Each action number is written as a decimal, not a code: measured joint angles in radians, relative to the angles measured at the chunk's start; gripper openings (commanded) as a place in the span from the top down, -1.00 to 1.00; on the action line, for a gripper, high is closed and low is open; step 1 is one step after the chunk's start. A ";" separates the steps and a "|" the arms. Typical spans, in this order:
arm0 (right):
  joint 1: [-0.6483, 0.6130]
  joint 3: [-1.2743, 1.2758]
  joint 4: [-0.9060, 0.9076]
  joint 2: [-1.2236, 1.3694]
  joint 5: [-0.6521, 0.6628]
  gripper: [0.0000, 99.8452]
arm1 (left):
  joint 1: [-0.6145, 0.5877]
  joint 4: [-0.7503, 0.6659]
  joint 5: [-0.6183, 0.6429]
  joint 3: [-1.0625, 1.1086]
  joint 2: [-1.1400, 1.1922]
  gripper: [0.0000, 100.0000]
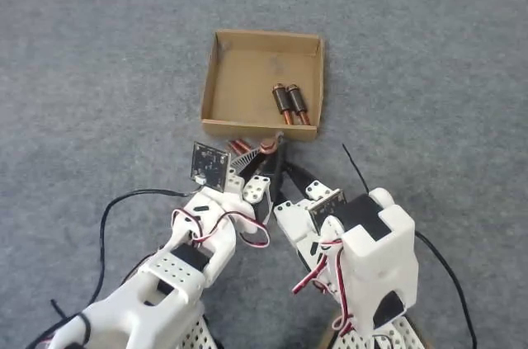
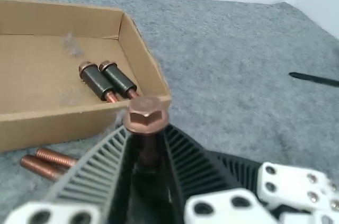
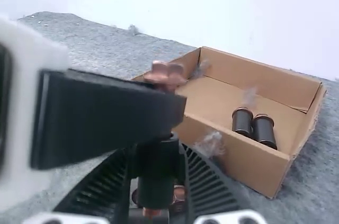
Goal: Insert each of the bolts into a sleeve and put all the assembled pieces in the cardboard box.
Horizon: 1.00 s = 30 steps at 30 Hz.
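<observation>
soft, even, bright light comes from overhead onto the grey surface [image 1: 82, 77]. shadows are faint: a thin band inside the cardboard box [image 1: 247, 77] by its walls, a darker pool beneath the left arm [image 1: 190, 258] and right arm [image 1: 375, 246]. the copper bolt [image 2: 144, 114] head carries a dull sheen. the white wall [image 3: 212, 12] looks nearly washed out.

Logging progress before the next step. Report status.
Left pincer shut on bolt; right pincer shut on sleeve, both before cardboard box. Two assembled pieces boxed. Two loose bolts on carpet beside box front.
</observation>
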 measured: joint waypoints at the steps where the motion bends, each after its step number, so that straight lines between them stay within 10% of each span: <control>1: 0.000 0.000 0.000 0.000 0.000 0.99 | 0.000 0.015 0.000 0.000 0.000 0.98; 30: 0.020 0.000 0.002 -0.002 0.002 0.99 | 0.002 0.084 0.021 0.000 -0.015 0.76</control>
